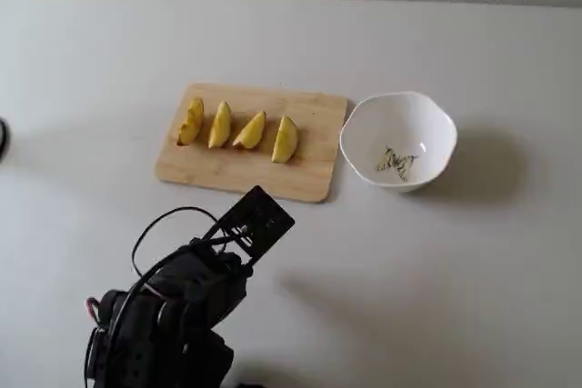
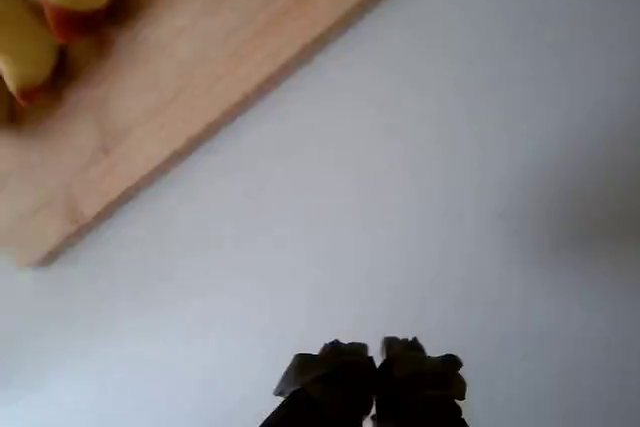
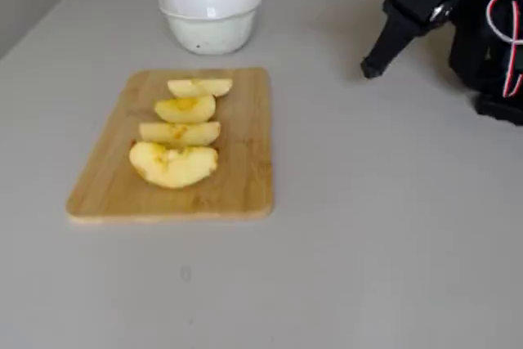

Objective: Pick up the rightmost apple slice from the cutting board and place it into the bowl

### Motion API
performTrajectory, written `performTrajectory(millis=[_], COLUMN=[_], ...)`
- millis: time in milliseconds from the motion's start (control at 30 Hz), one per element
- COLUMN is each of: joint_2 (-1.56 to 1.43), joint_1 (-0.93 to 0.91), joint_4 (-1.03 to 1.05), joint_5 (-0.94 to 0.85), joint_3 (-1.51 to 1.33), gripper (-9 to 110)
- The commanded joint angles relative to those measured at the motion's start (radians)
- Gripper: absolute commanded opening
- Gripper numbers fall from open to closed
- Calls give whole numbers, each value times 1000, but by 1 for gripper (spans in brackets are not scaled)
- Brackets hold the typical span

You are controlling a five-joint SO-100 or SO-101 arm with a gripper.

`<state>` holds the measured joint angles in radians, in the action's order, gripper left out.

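The cutting board [image 1: 245,170] lies mid-table with several apple wedges in a row. In a fixed view the apple slice [image 1: 285,139] is the rightmost and palest; in the other it is the apple slice [image 3: 200,87] nearest the bowl. Just right of the board stands the empty white bowl [image 1: 393,115], seen as the bowl [image 3: 211,29] at the back from the other side. My gripper [image 3: 372,69] hangs shut and empty over bare table, well short of the board. In the wrist view the gripper [image 2: 376,379] has its tips together, with the board [image 2: 200,77] at upper left.
My black arm [image 1: 182,306] fills the lower left of a fixed view, its camera plate [image 1: 259,220] pointing at the board's near edge. Cables and the arm base [image 3: 490,30] sit at the right in the other. A wall runs along the table's far edge.
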<state>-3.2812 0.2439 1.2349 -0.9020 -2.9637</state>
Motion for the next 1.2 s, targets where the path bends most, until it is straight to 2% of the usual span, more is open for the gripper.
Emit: performTrajectory(millis=[0,167,400,500,867,1167], joint_2=[55,523,1092,1275,1727,1934], joint_1=[-84,-87,-75,-67,-32,-28], joint_4=[-161,-236,-184,-137,-58,-78], joint_5=[-95,-213,-319,-331,-371,-370], joint_3=[184,512,1019,1192,1536,1671], gripper=[6,14,28,30,32,31])
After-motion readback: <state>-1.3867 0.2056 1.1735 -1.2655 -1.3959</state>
